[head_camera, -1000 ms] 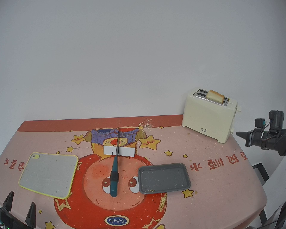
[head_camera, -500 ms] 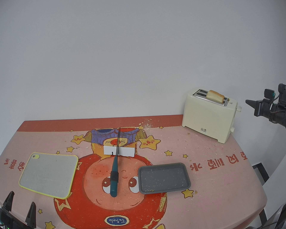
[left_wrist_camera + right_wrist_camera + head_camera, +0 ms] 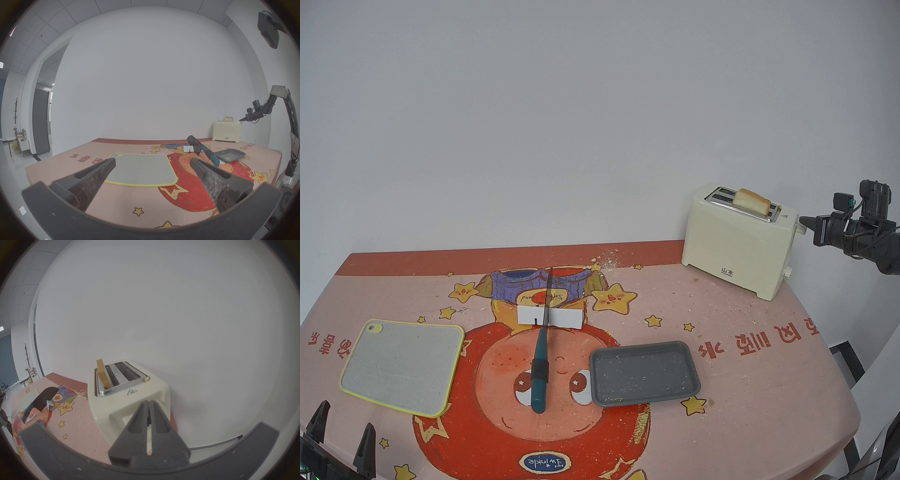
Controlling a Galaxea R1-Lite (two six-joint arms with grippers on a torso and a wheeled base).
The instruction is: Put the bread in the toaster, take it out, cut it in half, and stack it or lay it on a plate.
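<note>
Head view: a cream toaster (image 3: 737, 250) stands at the far right corner of the tabletop (image 3: 750, 375), with a bread slice (image 3: 751, 201) upright in one slot. The right end effector (image 3: 807, 221) hangs just past the right edge, beside the toaster's end. A knife (image 3: 540, 362) lies mid-tabletop, with a grey plate (image 3: 644, 375) just beside it and a cutting board (image 3: 400, 365) near the left edge. Left wrist view: the left end effector (image 3: 152, 161) gapes wide and empty over the near left corner. Right wrist view: the right end effector's fingers (image 3: 139, 421) are pressed together, holding nothing, and point at the toaster.

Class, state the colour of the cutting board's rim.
Yellow-green; the cutting board shows best in the head view.
</note>
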